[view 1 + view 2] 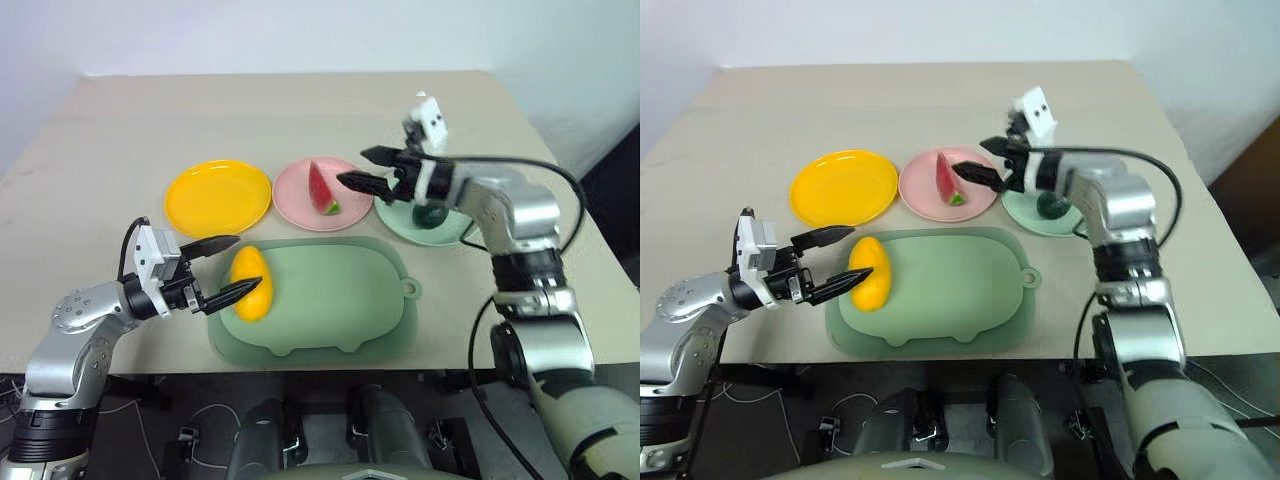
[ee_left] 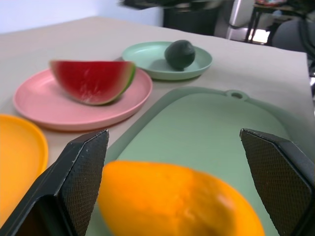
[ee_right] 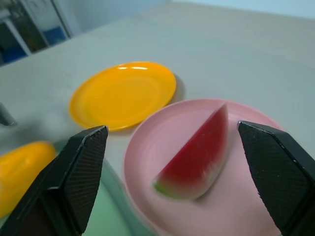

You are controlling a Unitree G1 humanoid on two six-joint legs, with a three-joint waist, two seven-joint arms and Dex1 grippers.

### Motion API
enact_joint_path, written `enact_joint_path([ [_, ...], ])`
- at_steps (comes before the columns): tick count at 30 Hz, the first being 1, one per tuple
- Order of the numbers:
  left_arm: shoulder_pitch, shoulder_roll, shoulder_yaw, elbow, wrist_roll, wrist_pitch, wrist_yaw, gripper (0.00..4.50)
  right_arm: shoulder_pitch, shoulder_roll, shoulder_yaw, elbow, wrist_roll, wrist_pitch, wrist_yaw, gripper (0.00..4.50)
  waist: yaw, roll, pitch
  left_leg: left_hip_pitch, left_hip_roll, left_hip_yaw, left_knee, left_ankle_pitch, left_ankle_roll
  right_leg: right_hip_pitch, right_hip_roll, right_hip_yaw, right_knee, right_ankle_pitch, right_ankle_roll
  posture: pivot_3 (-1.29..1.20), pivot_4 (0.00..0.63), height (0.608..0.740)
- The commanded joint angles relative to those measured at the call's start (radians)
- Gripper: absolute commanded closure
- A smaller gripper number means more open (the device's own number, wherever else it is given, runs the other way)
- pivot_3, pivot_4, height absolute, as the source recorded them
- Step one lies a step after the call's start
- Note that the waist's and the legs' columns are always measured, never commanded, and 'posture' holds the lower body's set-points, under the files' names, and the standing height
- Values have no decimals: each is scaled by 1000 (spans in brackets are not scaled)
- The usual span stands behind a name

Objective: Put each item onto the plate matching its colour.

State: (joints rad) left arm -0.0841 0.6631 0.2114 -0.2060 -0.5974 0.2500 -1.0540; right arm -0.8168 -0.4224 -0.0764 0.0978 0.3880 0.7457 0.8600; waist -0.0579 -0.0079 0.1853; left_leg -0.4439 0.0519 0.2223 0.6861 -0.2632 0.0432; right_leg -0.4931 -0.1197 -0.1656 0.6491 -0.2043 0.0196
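Observation:
The yellow mango [image 1: 249,283] lies at the left end of the green tray [image 1: 330,300]. My left gripper [image 1: 232,268] is open, its fingertips close to the mango. The red watermelon wedge [image 1: 322,188] rests on the pink plate [image 1: 295,190]. The dark green avocado [image 2: 179,54] sits on the pale green plate [image 1: 400,225], partly hidden behind my right arm in the head views. My right gripper [image 1: 354,167] hangs open and empty above the pink plate's right edge, pointing at the wedge. The yellow plate [image 1: 218,196] has nothing on it.
The three plates stand in a row across the middle of the beige table [image 1: 120,130], with the tray in front of them near the table's front edge. Bare tabletop lies behind and to the left of the plates.

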Motion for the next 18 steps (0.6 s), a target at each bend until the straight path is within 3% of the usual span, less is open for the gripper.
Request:
enact_joint_path([
  [1, -3, 5, 14, -4, 2, -26, -12, 0, 84, -26, -39, -208, 61, -8, -13, 39, 1, 0, 0, 0, 0, 0, 0, 0, 0, 0, 0, 0, 0, 0, 0, 0, 150, 696],
  [10, -10, -5, 7, 13, 6, -42, -11, 0, 432, -43, -65, -497, 163, -61, -21, 39, 23, 0, 0, 1, 0, -1, 1, 0, 0, 2, -1, 0, -2, 0, 0, 0, 150, 696],
  [18, -4, -8, -5, -20, -15, -10, -10, 0, 524, -51, -17, -554, 142, -101, -73, 39, 21, 0, 0, 1, 0, -1, 1, 0, 0, 3, 0, 0, -2, -1, -1, 0, 150, 696],
])
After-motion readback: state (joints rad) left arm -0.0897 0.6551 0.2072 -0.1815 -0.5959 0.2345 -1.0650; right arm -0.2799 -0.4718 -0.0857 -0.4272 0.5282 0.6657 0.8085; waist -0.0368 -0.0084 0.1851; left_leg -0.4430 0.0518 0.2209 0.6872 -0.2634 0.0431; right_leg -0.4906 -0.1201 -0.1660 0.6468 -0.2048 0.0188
